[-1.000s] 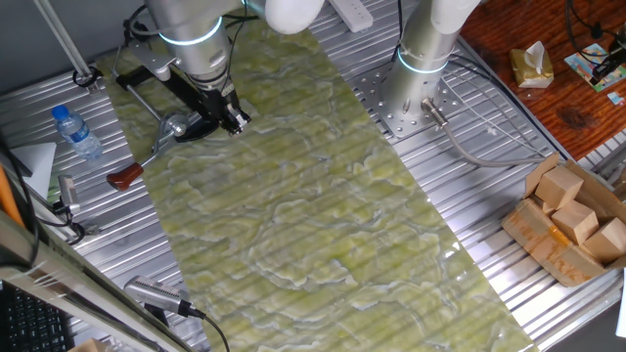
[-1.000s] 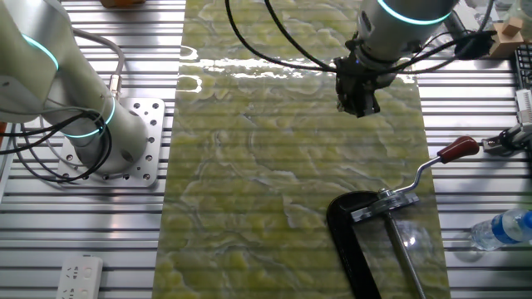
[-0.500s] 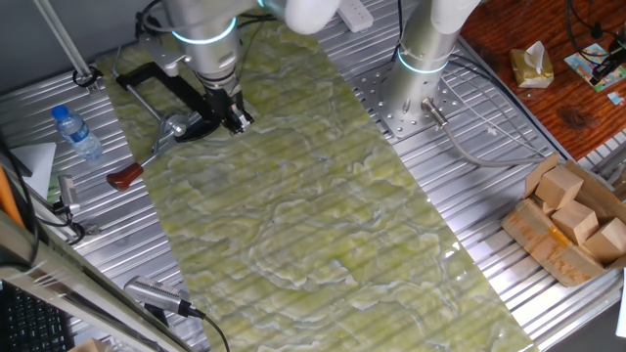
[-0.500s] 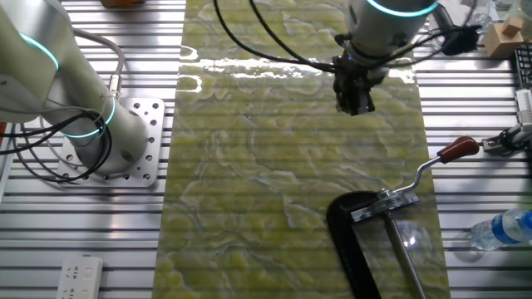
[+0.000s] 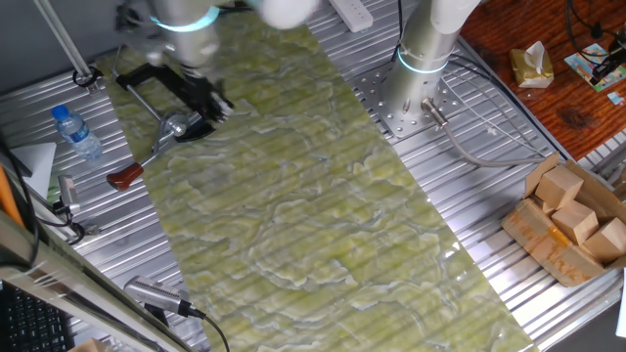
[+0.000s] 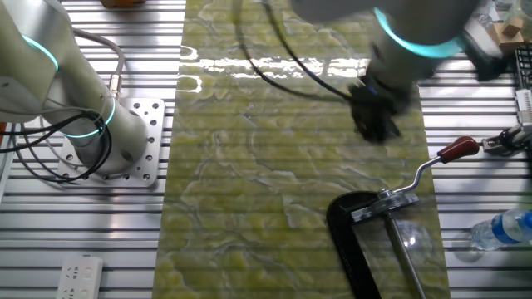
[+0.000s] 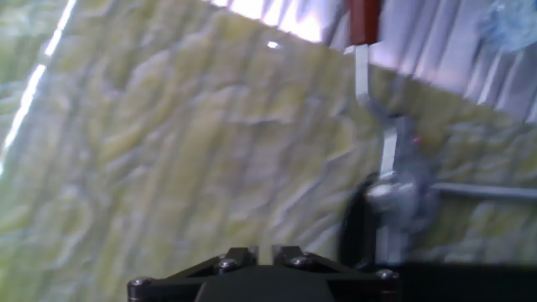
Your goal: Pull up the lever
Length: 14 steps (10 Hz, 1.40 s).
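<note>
Nothing is done yet: the lever point(image 6: 431, 165) lies low, untouched, and my tool point(image 6: 376, 124) hovers near it, empty and shut.

Marbled yellow-green mat with pale whitish veins point(image 5: 323, 196) over ribbed silver aluminium tabletop point(image 5: 489, 147). Black C-shaped clamp point(image 6: 349, 228) with bright silver rod point(image 6: 411, 262); thin silver lever arm tipped by dark-red cylindrical knob point(image 6: 458, 150). Black two-finger gripper point(image 6: 376, 124) under cyan-glowing ring point(image 6: 416, 41). Clear plastic bottle with blue cap point(image 5: 76, 132). Tan wooden blocks point(image 5: 572, 210).
</note>
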{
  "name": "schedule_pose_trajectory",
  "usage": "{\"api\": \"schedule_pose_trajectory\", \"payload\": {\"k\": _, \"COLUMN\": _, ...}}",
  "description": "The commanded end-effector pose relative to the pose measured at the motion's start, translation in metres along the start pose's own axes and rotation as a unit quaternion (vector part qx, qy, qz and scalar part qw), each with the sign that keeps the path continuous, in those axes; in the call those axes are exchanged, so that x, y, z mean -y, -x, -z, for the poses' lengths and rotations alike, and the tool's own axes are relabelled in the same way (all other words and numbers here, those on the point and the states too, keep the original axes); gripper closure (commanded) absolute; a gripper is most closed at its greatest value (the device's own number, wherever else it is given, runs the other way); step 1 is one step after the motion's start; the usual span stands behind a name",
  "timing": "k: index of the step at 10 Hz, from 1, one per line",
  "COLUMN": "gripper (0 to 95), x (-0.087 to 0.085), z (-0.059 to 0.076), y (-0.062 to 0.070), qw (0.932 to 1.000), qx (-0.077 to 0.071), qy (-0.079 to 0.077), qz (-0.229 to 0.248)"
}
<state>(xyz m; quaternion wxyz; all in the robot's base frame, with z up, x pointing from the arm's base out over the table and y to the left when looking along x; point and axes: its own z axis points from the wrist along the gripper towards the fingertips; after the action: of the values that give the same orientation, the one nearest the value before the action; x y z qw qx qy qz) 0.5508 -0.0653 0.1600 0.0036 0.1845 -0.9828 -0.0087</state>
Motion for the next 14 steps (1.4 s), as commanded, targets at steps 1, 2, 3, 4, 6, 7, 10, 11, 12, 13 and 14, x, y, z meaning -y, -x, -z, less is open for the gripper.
{"api": "schedule_pose_trajectory", "payload": {"k": 1, "gripper": 76.0, "x": 0.031, "z": -0.015, "y": 0.023, "qw": 1.0, "qx": 0.003, "qy": 0.006, "qz": -0.006}}
{"api": "schedule_pose_trajectory", "payload": {"k": 2, "gripper": 76.0, "x": 0.032, "z": -0.019, "y": 0.035, "qw": 1.0, "qx": 0.001, "qy": 0.004, "qz": -0.005}}
{"api": "schedule_pose_trajectory", "payload": {"k": 3, "gripper": 76.0, "x": 0.032, "z": -0.024, "y": 0.044, "qw": 1.0, "qx": 0.001, "qy": 0.003, "qz": -0.004}}
{"api": "schedule_pose_trajectory", "payload": {"k": 4, "gripper": 76.0, "x": 0.033, "z": -0.031, "y": 0.051, "qw": 1.0, "qx": 0.003, "qy": 0.001, "qz": -0.001}}
{"api": "schedule_pose_trajectory", "payload": {"k": 6, "gripper": 76.0, "x": 0.038, "z": -0.043, "y": 0.059, "qw": 0.9996, "qx": 0.006, "qy": -0.012, "qz": 0.026}}
{"api": "schedule_pose_trajectory", "payload": {"k": 7, "gripper": 76.0, "x": 0.042, "z": -0.047, "y": 0.062, "qw": 0.9994, "qx": 0.008, "qy": -0.013, "qz": 0.032}}
{"api": "schedule_pose_trajectory", "payload": {"k": 10, "gripper": 76.0, "x": 0.048, "z": -0.052, "y": 0.062, "qw": 0.9993, "qx": 0.008, "qy": -0.01, "qz": 0.036}}
{"api": "schedule_pose_trajectory", "payload": {"k": 11, "gripper": 76.0, "x": 0.047, "z": -0.049, "y": 0.062, "qw": 0.9994, "qx": 0.002, "qy": -0.005, "qz": 0.034}}
{"api": "schedule_pose_trajectory", "payload": {"k": 12, "gripper": 76.0, "x": 0.045, "z": -0.046, "y": 0.063, "qw": 0.9996, "qx": -0.005, "qy": -0.005, "qz": 0.028}}
{"api": "schedule_pose_trajectory", "payload": {"k": 13, "gripper": 95.0, "x": 0.045, "z": -0.046, "y": 0.063, "qw": 0.9996, "qx": -0.006, "qy": -0.009, "qz": 0.026}}
{"api": "schedule_pose_trajectory", "payload": {"k": 14, "gripper": 95.0, "x": 0.045, "z": -0.046, "y": 0.063, "qw": 0.9998, "qx": -0.003, "qy": -0.01, "qz": 0.019}}
